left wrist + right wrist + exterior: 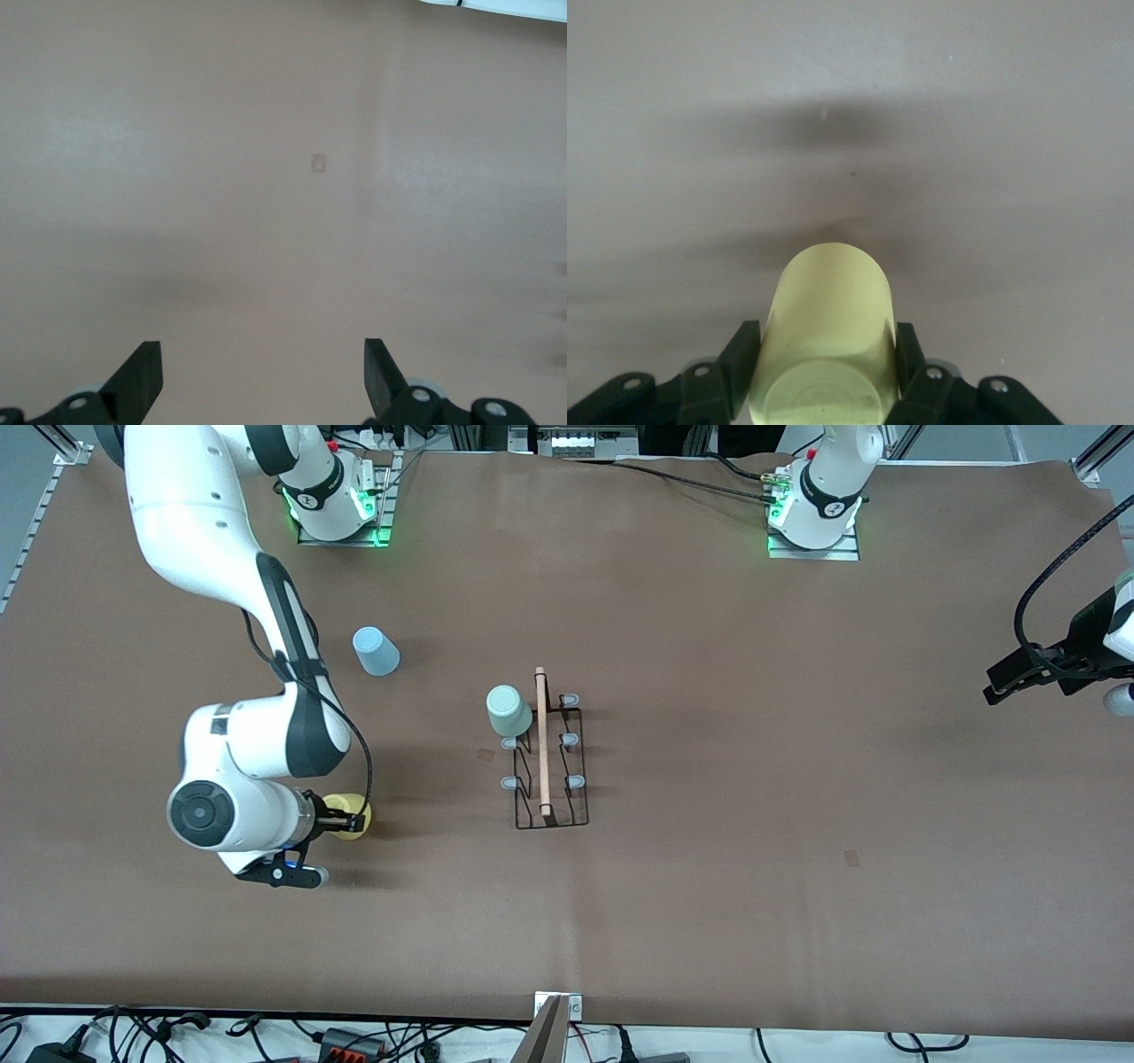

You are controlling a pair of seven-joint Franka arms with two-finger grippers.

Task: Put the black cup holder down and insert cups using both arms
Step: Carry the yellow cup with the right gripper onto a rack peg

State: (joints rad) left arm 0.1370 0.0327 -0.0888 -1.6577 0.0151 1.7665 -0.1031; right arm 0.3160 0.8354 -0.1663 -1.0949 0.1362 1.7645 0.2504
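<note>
At the lower left of the front view, the right gripper (341, 817) clamps the yellow cup (353, 816); the right wrist view shows its fingers (740, 354) pressed against both sides of that cup (826, 341). Up and a little toward the centre, the light blue cup (376, 651) sits alone on the brown table (753, 797). In the middle stands the black cup holder (549, 755), its wooden handle (541, 740) running up the frame, with the mint green cup (508, 710) on an upper peg at its side. At the right edge the left gripper (263, 379) waits with fingers spread apart over bare table
</note>
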